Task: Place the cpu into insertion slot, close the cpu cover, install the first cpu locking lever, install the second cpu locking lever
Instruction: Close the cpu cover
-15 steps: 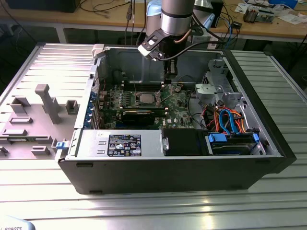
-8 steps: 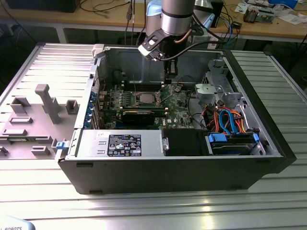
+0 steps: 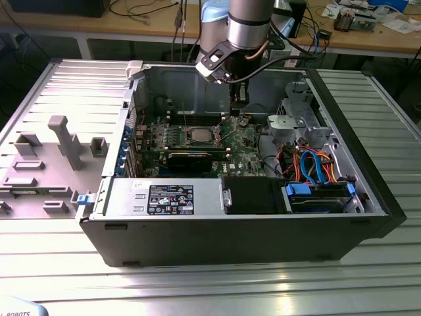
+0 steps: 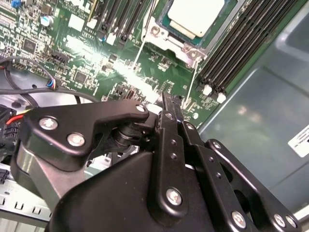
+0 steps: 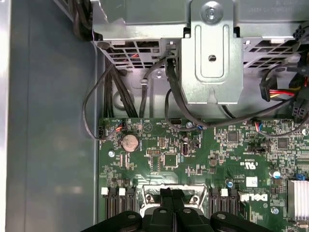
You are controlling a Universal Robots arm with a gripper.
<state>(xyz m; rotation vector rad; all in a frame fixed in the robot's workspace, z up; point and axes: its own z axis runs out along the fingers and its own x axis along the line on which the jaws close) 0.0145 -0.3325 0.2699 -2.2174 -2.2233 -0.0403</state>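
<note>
Seemingly working the locking-lever step, with the silver-grey square cpu [image 4: 195, 14] already sitting in the silver-rimmed square insertion slot [image 4: 159, 43] under the thin silver metal-frame cpu cover [image 4: 179, 35], hanging the black hand [image 4: 166, 99] tip-down near that slot, fingers [image 5: 163, 205] pinched together on nothing, needing fine aim at a thin wire lever [image 4: 139, 50].

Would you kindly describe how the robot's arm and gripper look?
The arm is a silver-grey tube with a pale blue cap and a cable alongside. The gripper is matte black, built of linkage plates with silver screw heads.
</note>
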